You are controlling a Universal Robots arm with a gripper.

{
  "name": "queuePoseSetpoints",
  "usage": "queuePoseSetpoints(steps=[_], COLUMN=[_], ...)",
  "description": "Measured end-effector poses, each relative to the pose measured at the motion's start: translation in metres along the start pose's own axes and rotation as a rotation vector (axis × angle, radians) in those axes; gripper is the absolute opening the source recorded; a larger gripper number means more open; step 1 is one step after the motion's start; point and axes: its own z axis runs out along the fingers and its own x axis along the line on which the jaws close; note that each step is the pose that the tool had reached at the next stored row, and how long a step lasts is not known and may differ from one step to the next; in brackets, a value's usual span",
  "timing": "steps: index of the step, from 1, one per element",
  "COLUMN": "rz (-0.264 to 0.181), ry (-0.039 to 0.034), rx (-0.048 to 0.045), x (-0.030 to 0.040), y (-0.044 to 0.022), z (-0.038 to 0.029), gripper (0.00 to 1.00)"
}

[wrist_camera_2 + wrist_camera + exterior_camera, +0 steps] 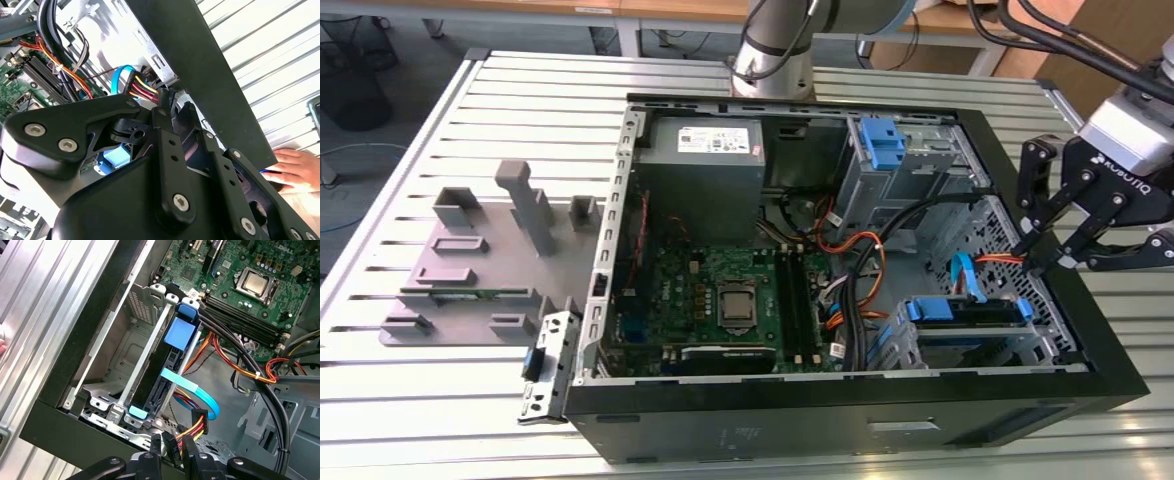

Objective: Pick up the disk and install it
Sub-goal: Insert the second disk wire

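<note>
Black linkages of my gripper (172,450) sit closest to the lens in the first wrist view, the jaws drawn close together around a bundle of yellow, red and black wires (195,425) at their tips; I judge them not yet clenched on that plug. Just beyond the tips sits the disk (167,375), already down in its bay (107,390), standing on edge with blue rails showing. Its long axis runs away from the jaws toward the motherboard (240,280), and a blue data cable (200,395) curls off its near end.

From the exterior view, the gripper (1051,262) hangs over the case (854,430) at that view's right, just above the same bay, where the disk (967,312) shows its blue rail. A second, upper cage (894,150) holds blue rails too. Someone's hand (295,167) rests on the worktop (280,55) outside the case wall.
</note>
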Motion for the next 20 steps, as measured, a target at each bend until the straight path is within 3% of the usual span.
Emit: queuePoseSetpoints(steps=[20], rz=[-0.043], ry=[0.0029], rx=[-0.0002], x=[-0.0082], y=[-0.0044], z=[-0.0001], gripper=[0.31])
